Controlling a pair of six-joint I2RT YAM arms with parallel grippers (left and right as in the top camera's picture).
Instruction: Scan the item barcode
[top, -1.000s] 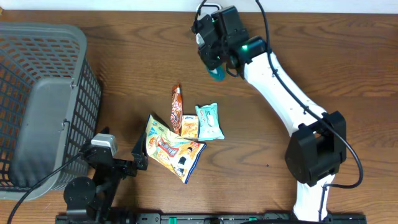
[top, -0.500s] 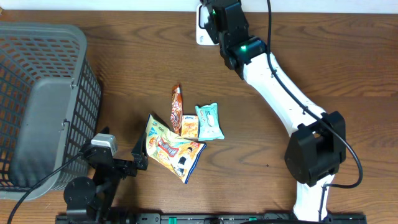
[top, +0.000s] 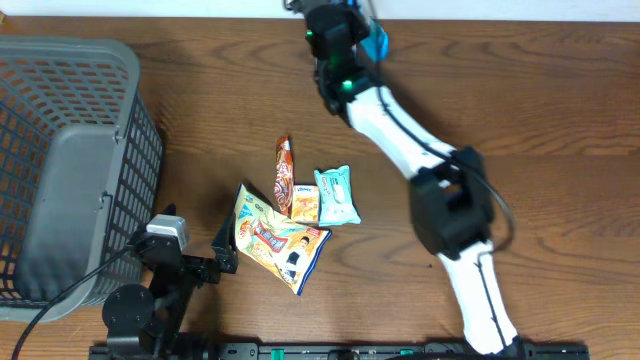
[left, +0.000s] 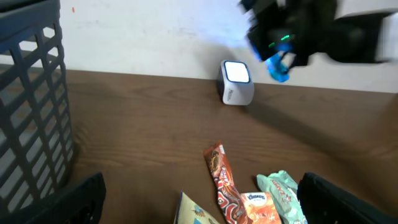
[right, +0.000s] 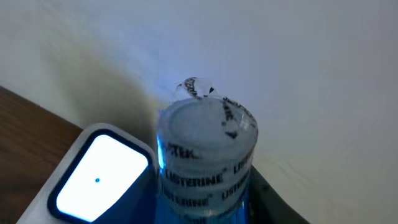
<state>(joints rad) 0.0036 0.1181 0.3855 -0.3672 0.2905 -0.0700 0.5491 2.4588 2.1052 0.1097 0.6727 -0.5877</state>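
The right gripper (top: 356, 38) is clamped on a Listerine bottle (right: 205, 155) just beside the lit scanner (right: 99, 175), while the left gripper (top: 195, 240) has its jaws apart near the snack packets (top: 292, 218).

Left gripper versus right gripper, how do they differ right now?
The left gripper is wide open and empty; the right gripper is shut on a Listerine bottle. The left gripper is raised at the near side, facing the snack packets; the right gripper is at the far side, holding the Listerine bottle beside the lit scanner. Both are dark two-finger grippers.
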